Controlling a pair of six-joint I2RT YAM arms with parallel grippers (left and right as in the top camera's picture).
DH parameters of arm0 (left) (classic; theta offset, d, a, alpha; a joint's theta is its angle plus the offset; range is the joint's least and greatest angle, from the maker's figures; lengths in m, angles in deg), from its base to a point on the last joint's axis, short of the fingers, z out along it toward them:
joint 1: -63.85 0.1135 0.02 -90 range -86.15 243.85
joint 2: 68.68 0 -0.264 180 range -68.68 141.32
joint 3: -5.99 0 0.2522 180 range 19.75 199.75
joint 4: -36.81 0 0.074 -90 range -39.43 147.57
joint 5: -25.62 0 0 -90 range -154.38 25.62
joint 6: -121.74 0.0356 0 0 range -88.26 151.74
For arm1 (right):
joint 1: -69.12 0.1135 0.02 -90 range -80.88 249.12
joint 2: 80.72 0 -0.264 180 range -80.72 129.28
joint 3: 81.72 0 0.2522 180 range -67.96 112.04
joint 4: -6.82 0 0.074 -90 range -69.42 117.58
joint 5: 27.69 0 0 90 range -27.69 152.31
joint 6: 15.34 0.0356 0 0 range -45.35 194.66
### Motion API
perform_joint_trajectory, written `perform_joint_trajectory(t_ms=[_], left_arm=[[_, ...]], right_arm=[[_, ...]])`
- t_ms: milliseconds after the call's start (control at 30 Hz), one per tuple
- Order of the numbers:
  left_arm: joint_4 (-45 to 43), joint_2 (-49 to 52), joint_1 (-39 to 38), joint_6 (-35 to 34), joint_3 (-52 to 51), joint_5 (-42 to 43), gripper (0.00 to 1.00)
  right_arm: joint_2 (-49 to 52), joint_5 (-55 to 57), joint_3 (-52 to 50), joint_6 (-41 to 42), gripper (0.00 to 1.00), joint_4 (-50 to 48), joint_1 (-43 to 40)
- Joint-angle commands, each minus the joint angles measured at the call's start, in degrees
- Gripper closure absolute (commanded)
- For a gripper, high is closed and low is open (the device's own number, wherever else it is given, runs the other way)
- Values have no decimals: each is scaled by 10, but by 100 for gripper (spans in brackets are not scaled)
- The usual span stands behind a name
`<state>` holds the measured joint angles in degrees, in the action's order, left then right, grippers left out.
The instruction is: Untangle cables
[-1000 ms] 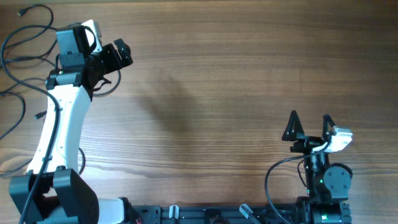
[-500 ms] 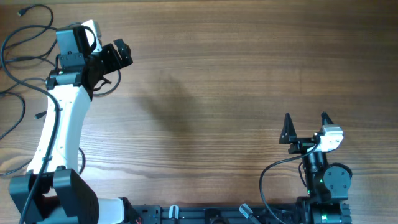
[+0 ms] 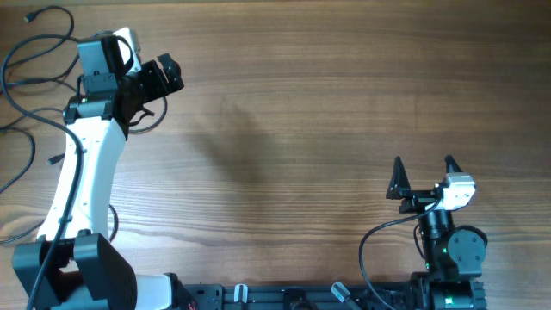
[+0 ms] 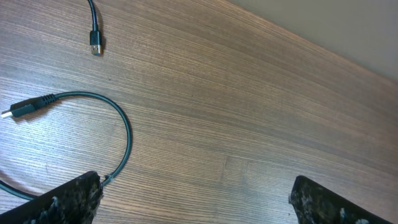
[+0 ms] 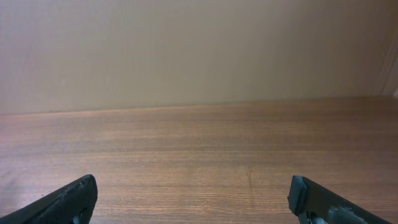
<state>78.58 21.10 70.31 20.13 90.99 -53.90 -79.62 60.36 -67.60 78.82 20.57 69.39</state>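
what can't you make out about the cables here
Overhead: the cables run off the left edge and behind the left arm; crossings there are hidden.
Left wrist: the looped cable slips under a finger of the left end effector; the second cable is cut by the top edge.
Right wrist: no cables in frame.

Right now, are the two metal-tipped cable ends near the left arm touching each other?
Apart. The left wrist view shows a plain stretch of table between the upper plug and the lower plug.
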Motion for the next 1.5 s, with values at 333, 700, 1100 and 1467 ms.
perform_joint_trajectory(t_ms=[333, 700, 1100, 1467], left_arm=[[-1, -5, -2, 9, 0, -1, 0], [-1, -7, -2, 9, 0, -67, 0], [108, -191, -4, 7, -105, -69, 0], [104, -435, -4, 10, -285, -58, 0]], right_arm=[[-9, -11, -1, -12, 0, 0, -1], [-9, -11, -1, -11, 0, 0, -1], [-8, -11, -1, -11, 1, 0, -1], [-8, -11, -1, -12, 0, 0, -1]])
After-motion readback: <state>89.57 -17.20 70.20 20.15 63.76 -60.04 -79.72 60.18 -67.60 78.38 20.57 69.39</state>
